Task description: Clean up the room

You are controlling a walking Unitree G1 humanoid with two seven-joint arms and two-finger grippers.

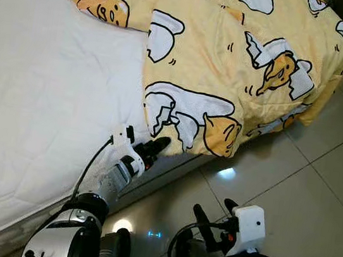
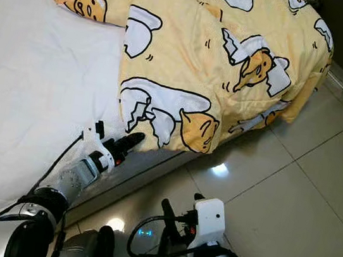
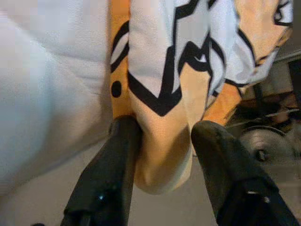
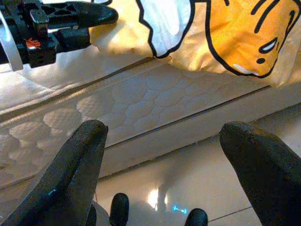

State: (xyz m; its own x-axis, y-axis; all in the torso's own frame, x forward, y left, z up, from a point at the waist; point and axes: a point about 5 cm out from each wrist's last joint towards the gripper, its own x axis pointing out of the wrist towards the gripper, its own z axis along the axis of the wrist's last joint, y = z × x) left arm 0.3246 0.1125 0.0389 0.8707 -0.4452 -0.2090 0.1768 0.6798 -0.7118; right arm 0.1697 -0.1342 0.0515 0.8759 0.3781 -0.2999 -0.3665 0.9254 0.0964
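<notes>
Left eye view – bed: a big bed with a white quilted mattress [image 1: 42,91] takes up the left side.
Left eye view – blanket: a soft yellow blanket with white and orange cartoon pictures [image 1: 231,66] lies over the far end of the bed, and one corner hangs down over the bed's edge.
Left eye view – left pincer: the left pincer [image 1: 155,146] is at the side of the bed, right at the hanging blanket corner.
Left eye view – right pincer: the right pincer [image 1: 213,216] hangs low over the shiny grey tiled floor [image 1: 316,187], near the bed but apart from it.
Right eye view – same scene: the blanket corner [image 2: 157,136] droops just above the left pincer's black tips.
Left wrist view – left pincer: its two black fingers [image 3: 120,150] stand a little apart with the yellow blanket corner [image 3: 162,155] between them; one finger touches the cloth.
Right wrist view – right pincer: its two black fingers [image 4: 80,155] are spread wide with nothing between them.
Right wrist view – bed side: the quilted side of the mattress [image 4: 155,103] runs across, with the blanket hanging above it and the floor below.
</notes>
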